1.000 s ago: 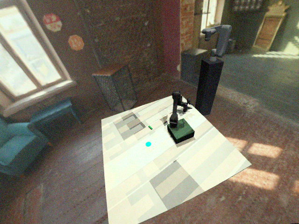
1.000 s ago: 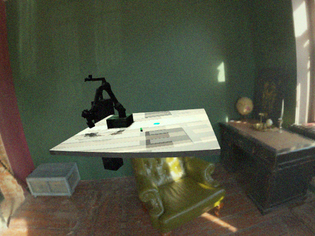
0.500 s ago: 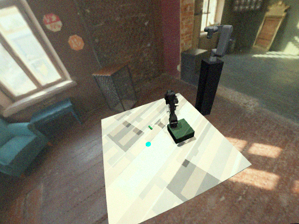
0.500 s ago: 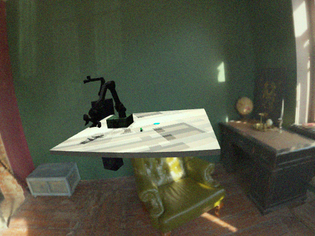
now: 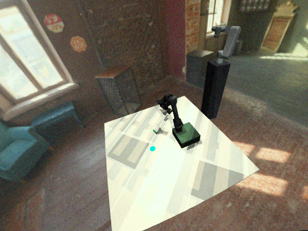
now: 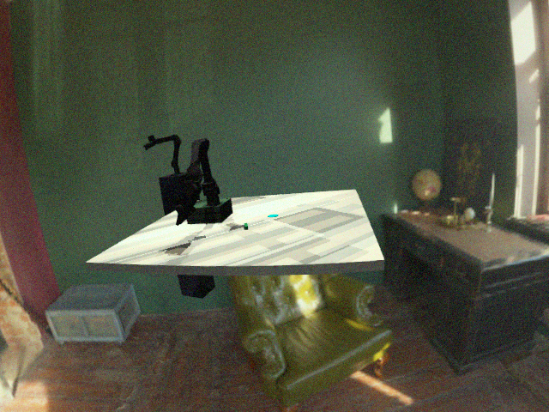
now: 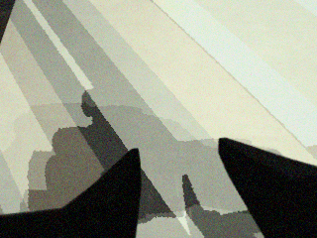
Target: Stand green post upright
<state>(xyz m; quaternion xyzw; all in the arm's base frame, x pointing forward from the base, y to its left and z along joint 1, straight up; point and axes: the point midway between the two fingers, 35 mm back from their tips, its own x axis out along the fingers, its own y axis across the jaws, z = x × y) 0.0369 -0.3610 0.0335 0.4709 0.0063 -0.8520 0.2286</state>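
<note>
Arm (image 5: 175, 111) reaches outward, end effector (image 5: 162, 101) half-open, holding nothing.

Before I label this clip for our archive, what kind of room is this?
Probably an old lived-in parlour or study, not a lab: a green tufted armchair, a dark wooden sideboard with a globe, and brick walls with wooden windows.
</note>
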